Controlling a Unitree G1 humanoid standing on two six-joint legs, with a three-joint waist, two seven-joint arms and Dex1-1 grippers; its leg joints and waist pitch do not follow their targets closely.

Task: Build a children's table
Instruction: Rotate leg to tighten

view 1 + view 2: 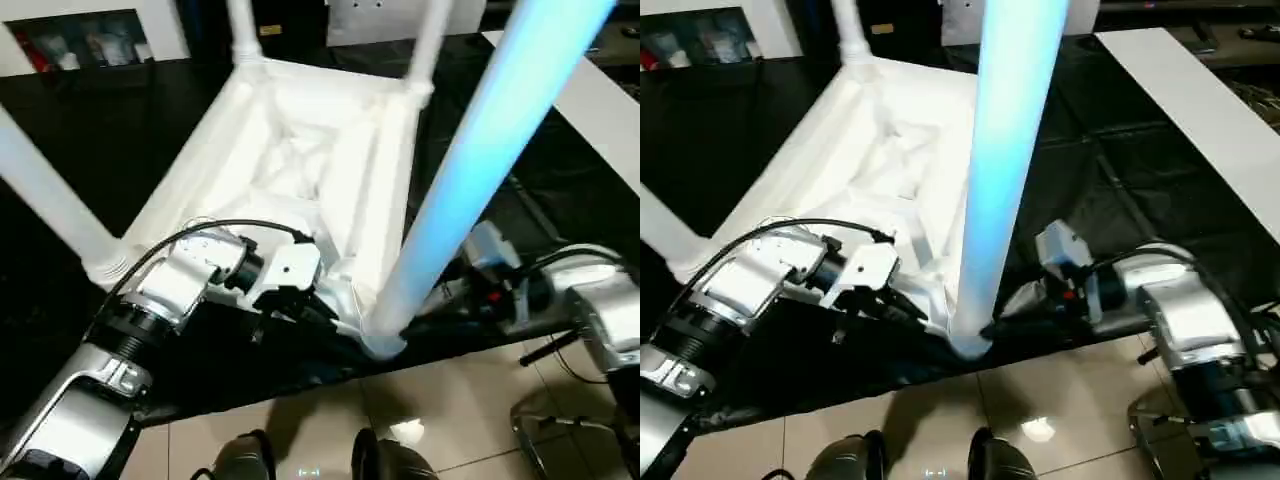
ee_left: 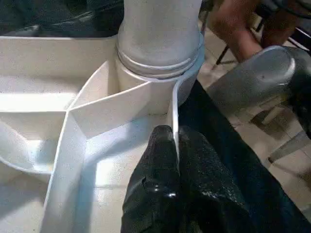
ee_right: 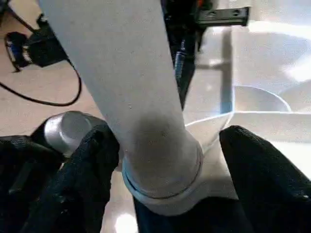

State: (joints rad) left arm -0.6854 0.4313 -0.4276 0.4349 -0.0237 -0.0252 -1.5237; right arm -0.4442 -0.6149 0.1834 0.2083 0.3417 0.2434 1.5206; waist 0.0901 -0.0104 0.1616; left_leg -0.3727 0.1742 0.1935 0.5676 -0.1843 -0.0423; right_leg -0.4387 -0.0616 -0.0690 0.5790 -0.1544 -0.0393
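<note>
I am looking down at the children's table, all white plastic, lying upside down on a desk draped in a black table cover, its ribbed underside facing up. Four legs are standing up from the corner sockets; the nearest leg is rising from the corner closest to me and is crossing the head views as a tall pale blue-white column. My left hand is sitting at the near edge of the tabletop, just beside that corner, and its two black fingers are pinched shut on the thin upright rim of the top, one finger on each side of it. My right hand is positioned around the base of the nearest leg, just above its socket. Its fingers are spread wide on either side of the tube, and I can see a gap between the far finger and the leg, so I cannot tell whether it is actually gripping. Beyond the desk's near edge, a tiled floor is showing below.
</note>
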